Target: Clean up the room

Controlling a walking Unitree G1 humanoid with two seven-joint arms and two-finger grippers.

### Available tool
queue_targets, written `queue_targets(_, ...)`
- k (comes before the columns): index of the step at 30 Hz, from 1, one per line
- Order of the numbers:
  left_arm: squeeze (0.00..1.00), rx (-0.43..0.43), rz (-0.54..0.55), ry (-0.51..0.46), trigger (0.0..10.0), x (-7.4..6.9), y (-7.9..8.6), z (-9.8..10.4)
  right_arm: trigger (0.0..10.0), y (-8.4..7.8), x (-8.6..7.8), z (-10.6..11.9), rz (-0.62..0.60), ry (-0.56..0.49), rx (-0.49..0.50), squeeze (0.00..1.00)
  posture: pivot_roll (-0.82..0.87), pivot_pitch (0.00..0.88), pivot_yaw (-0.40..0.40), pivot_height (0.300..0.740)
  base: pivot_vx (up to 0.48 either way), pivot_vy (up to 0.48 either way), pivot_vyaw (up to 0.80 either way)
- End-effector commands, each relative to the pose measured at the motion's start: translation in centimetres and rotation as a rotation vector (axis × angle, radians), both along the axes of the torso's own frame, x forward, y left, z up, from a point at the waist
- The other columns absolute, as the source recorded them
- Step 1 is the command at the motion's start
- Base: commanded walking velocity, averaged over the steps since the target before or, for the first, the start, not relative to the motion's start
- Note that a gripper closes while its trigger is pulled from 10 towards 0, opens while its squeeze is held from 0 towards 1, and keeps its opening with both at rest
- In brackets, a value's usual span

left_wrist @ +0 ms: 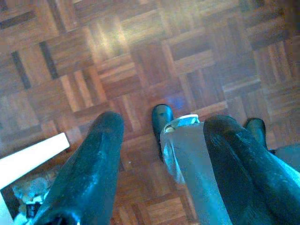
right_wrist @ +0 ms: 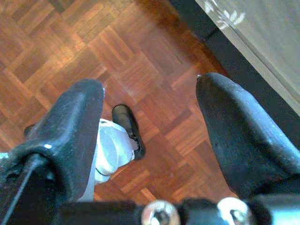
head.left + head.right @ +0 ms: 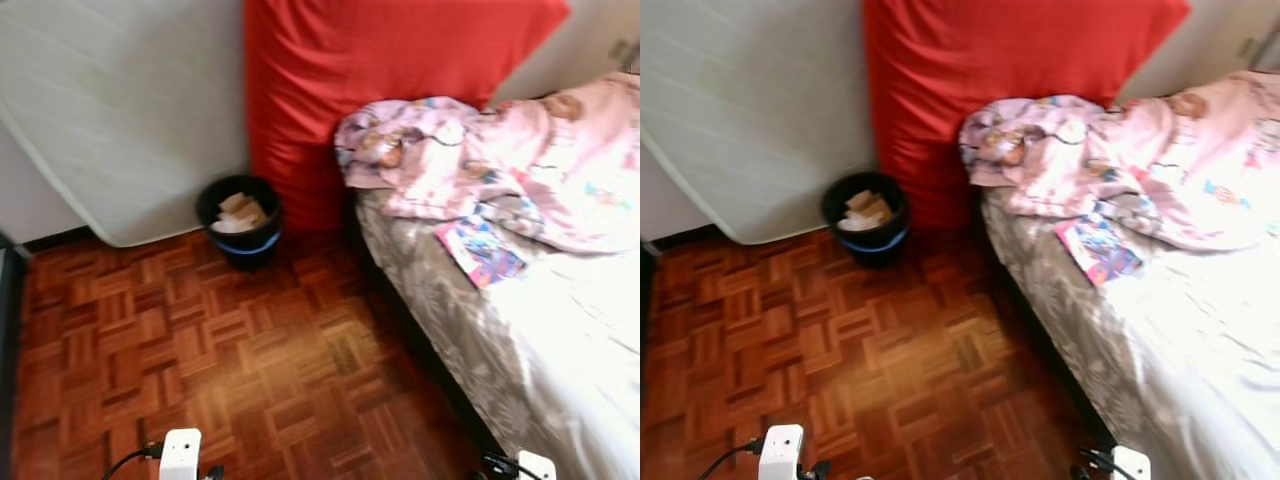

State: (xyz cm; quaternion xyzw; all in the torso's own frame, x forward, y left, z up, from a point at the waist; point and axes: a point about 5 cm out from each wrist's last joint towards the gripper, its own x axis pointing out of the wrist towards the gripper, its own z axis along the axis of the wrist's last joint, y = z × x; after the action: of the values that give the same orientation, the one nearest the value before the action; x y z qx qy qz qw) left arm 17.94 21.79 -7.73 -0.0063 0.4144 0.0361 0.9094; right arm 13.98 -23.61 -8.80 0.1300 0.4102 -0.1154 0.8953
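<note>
A black waste bin (image 3: 240, 220) with a blue band stands on the parquet floor against the wall, with crumpled paper and cardboard inside. On the bed (image 3: 560, 350) at the right lie a rumpled pink patterned blanket (image 3: 500, 160) and a colourful flat booklet (image 3: 482, 250) near the mattress edge. Both arms hang low at my sides. In the left wrist view my left gripper (image 1: 164, 121) is open over the floor, nothing between its fingers. My right gripper (image 2: 151, 84) is open too, above the floor beside the bed's edge.
A big red cushion (image 3: 380, 70) leans on the wall behind the bed head. A white mattress (image 3: 120, 110) leans on the wall at the left. Dark furniture edges the far left (image 3: 8, 330). A person's feet (image 2: 129, 129) stand on open parquet (image 3: 230, 360).
</note>
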Motion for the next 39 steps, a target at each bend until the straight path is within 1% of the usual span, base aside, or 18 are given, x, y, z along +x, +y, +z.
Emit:
queue_targets(1, 0.0, 0.021, -0.035, 0.036, 10.0, -0.88, 0.05, -0.42, 10.0, 0.16, -0.66, -0.32, -0.01, 0.027, 0.006, 0.0, 0.0, 0.168, 0.017, 0.74, 0.0, 0.0, -0.76)
queue_targets(3, 0.0, 0.024, -0.027, 0.039, 10.0, -0.94, 0.12, -0.45, 10.0, 0.18, -0.62, -0.31, -0.008, 0.026, 0.006, 0.0, 0.0, 0.168, 0.017, 0.74, 0.0, -0.461, -0.76)
queue_targets(5, 0.0, 0.018, -0.01, 0.038, 10.0, -0.97, 0.16, -0.46, 10.0, 0.14, -0.61, -0.3, -0.009, 0.026, 0.005, 0.0, 0.0, 0.169, 0.016, 0.74, 0.0, 0.0, -0.76)
queue_targets(23, 0.0, 0.007, 0.005, 0.041, 10.0, -1.09, -0.03, -0.57, 10.0, -0.04, -0.43, -0.18, -0.004, 0.02, 0.003, 0.0, 0.0, 0.168, 0.008, 0.74, 0.0, 0.0, -0.76)
queue_targets(35, 0.0, -0.005, 0.024, 0.048, 10.0, -1.26, -0.02, -0.66, 10.0, -0.11, -0.3, -0.08, -0.01, 0.003, 0.006, 0.0, 0.0, 0.169, 0.009, 0.74, 0.0, 0.0, 0.0)
queue_targets(39, 0.0, -0.01, 0.024, 0.05, 10.0, -1.28, -0.07, -0.68, 10.0, -0.09, -0.28, -0.07, -0.011, 0.001, 0.006, 0.0, 0.0, 0.169, 0.009, 0.74, 0.0, 0.352, 0.0)
